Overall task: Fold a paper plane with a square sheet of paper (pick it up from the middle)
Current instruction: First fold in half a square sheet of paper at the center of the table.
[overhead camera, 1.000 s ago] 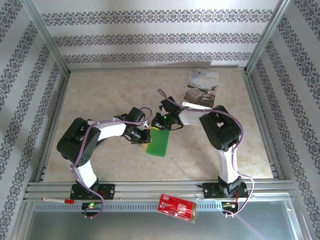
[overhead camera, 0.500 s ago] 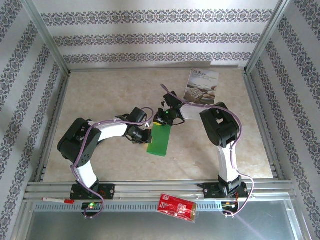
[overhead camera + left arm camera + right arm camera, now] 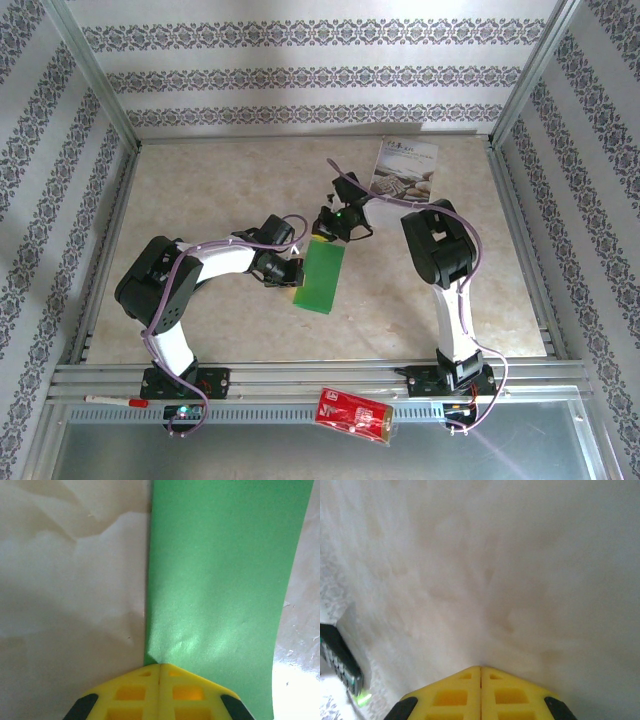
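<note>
The square sheet of paper [image 3: 323, 279] is bright green and lies on the table as a narrow folded strip [image 3: 220, 580]. My left gripper [image 3: 295, 287] is shut. Its yellow tip [image 3: 160, 665] rests against the strip's left long edge near the near end, where the paper shows a small dent. My right gripper [image 3: 332, 236] is shut and empty, just beyond the strip's far end. In the right wrist view its tip [image 3: 480, 668] points at the bare marbled table [image 3: 495, 570]. No dart shape shows.
A white printed booklet [image 3: 405, 177] lies at the back right, close behind the right arm. A red packet [image 3: 352, 415] and a red-and-white pen [image 3: 115, 400] rest on the metal rails at the near edge. Aluminium frame posts border the table.
My right gripper has drawn back from over the strip's far end toward the back of the table. The left gripper and the paper have stayed put.
</note>
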`<state>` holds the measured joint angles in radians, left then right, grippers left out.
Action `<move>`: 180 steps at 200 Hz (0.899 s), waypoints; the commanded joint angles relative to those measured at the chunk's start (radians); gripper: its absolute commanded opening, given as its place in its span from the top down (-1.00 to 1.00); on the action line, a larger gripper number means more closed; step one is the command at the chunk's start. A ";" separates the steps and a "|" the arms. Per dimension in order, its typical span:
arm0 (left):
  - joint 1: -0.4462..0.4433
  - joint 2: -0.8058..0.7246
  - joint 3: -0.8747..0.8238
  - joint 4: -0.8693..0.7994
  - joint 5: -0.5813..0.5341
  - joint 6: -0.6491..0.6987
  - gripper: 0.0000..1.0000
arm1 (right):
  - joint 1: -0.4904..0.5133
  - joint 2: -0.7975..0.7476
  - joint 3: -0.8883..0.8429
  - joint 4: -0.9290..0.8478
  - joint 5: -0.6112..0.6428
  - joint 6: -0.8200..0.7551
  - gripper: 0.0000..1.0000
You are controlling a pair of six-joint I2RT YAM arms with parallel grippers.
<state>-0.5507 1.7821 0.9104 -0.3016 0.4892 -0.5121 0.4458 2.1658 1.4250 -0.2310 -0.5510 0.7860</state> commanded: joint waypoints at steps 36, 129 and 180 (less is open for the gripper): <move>-0.032 0.144 -0.092 -0.188 -0.216 -0.003 1.00 | 0.010 -0.146 -0.143 0.153 -0.017 0.008 0.87; -0.033 0.145 -0.079 -0.194 -0.216 -0.005 1.00 | 0.121 -0.100 -0.219 0.226 -0.061 0.065 0.87; -0.032 0.147 -0.092 -0.186 -0.219 -0.008 1.00 | 0.061 -0.041 -0.173 0.175 -0.028 0.021 0.89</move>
<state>-0.5510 1.7840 0.9161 -0.3073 0.4885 -0.5175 0.5362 2.0838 1.2125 -0.0196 -0.6182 0.8375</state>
